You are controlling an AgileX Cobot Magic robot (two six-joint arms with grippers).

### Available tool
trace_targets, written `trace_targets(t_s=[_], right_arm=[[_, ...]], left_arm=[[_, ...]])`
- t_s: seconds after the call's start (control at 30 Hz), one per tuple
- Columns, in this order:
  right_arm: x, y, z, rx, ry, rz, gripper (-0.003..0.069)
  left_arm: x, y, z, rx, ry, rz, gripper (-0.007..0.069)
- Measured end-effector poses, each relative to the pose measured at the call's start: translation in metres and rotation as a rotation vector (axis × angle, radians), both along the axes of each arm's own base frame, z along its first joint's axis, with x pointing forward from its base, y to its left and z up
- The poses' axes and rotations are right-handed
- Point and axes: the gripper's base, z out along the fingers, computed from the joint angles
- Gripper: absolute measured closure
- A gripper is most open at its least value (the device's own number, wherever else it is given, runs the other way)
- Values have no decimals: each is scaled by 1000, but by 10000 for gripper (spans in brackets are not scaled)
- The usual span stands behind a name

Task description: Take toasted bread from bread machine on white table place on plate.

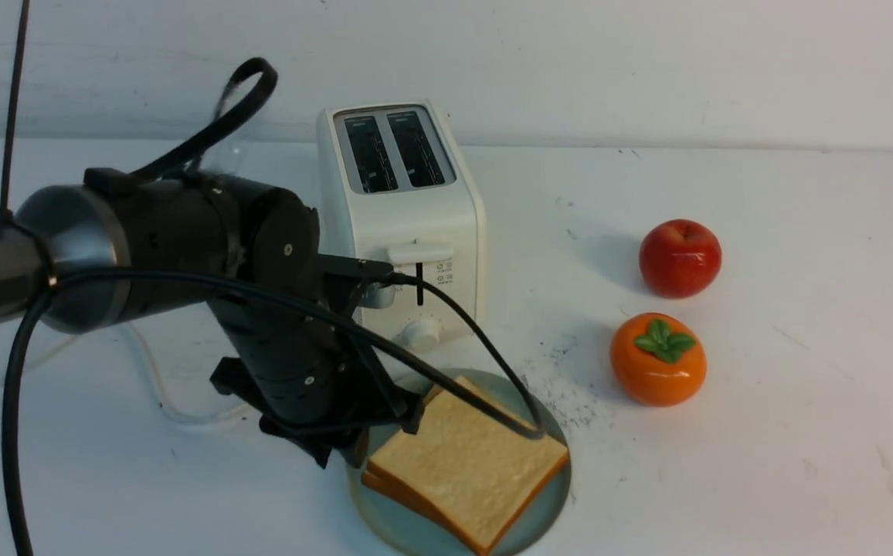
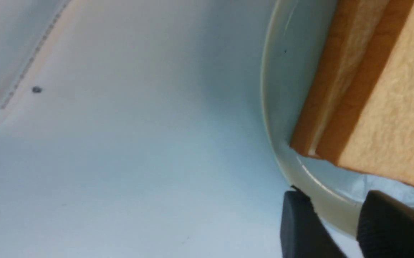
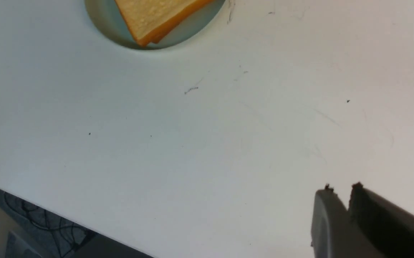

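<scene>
- Nearest, the right gripper [image 3: 340, 189] hangs over bare white table [image 3: 192, 143] close to its near edge — jaws all but together, nothing between them.
- Further in, the plate [image 1: 394, 527] holds both slices of toasted bread [image 1: 466, 463], stacked one on the other, the top one slightly askew.
- The left gripper [image 2: 334, 202] sits low at the plate's left rim — jaws apart, gripping nothing, the rim showing through the gap and the bread's corner just beyond.
- Behind the plate stands the bread machine [image 1: 408, 224], both slots dark and empty, its lever facing the plate.
- To the right, well apart from the plate, sits an orange persimmon [image 1: 657, 359], with a red apple [image 1: 680, 257] behind it.
</scene>
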Motion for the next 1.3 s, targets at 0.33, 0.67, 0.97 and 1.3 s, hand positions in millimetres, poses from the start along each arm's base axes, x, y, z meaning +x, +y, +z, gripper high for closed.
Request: trace_targets(t_s=[0.33, 0.67, 0.97, 1.3], right_arm=[[-74, -2, 17, 10, -356, -13, 573], [-97, -10, 11, 134, -813, -183, 676], [-55, -16, -38, 198, -789, -317, 676], [-41, -17, -78, 180, -678, -335, 671]], left_arm=[[-13, 8, 37, -39, -78, -7, 638], [-15, 8, 37, -35, -69, -8, 638], [-15, 8, 37, -34, -68, -8, 638], [-15, 8, 37, -33, -67, -8, 638]])
